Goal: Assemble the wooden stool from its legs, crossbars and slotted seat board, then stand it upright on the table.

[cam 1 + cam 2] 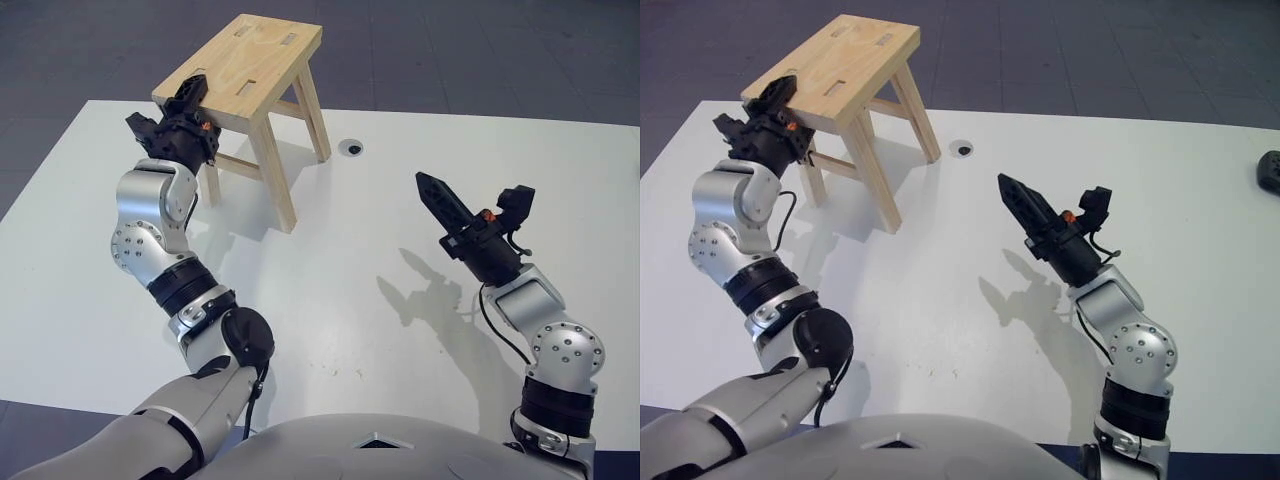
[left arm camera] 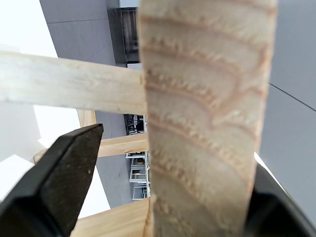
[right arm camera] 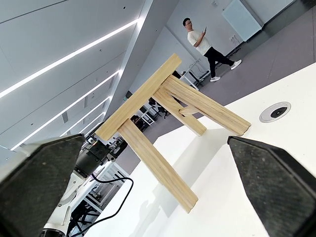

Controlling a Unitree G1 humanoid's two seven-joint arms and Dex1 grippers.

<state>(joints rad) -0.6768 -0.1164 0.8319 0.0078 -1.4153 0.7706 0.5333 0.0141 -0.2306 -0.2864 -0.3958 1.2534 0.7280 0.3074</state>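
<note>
— Head view first. Where do we stand?

— The stool (image 1: 275,175) is upright on its legs at the far left of the table (image 1: 330,300), with the seat board (image 1: 255,55) on top and the crossbars (image 1: 240,166) seated between the legs. Our left gripper (image 1: 168,108) sits at the stool's nearest corner, with one finger over the seat board. Our right gripper (image 1: 478,205) hangs over the table's right half, well apart from the stool, spread wide and carrying nothing.

— And the left wrist?

— The seat board's edge is between our fingers, and a leg (image 2: 64,81) runs off it. One finger (image 2: 64,182) is apart from the wood, with a gap showing. The other is mostly hidden behind the board, so we can't say whether it touches (released rather than clamped, by our reading).

— Right wrist?

— The stool from low down, its near feet flat on the table.

— What's left, then?

— Little, we judge. It looks assembled and standing, so we only need to draw the left gripper clear without nudging that board.
</note>
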